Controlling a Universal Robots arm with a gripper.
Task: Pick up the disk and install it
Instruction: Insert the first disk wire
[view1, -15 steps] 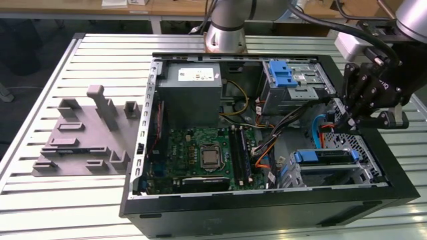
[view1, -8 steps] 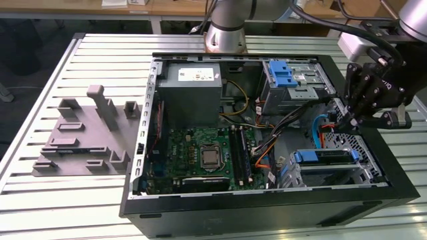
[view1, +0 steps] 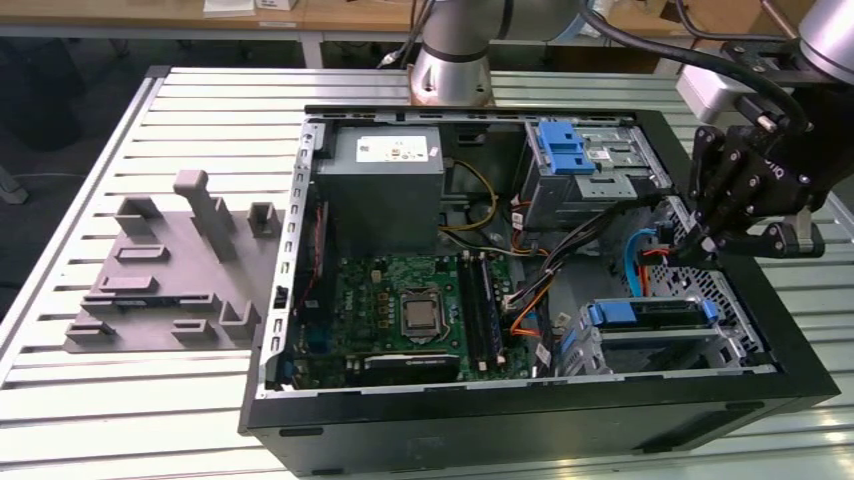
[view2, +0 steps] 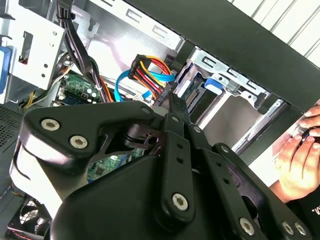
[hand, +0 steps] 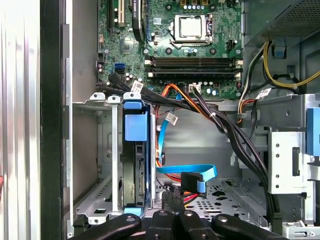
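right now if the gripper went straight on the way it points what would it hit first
Probably the cables: the gripper points down into the case at the blue cable and its connector, with the perforated floor beyond. The disk sits beside that line. Depth is unclear.

This is a robotics lab or test workshop. An open desktop computer case (view1: 534, 420) lies on its side on a counter (view1: 80, 300) of ribbed aluminium slats, its motherboard (view1: 400, 310), cables and drive cages exposed. The silver base of a robot arm (view1: 451, 60) is bolted at the counter's far edge. On the exterior view's left sits a grey moulded fixture (view1: 167, 270) with pegs and slots. Beyond the counter stand wooden workbenches (view1: 334, 15) holding papers. A person's hand (view2: 300, 160) shows beside the case in the second wrist view.
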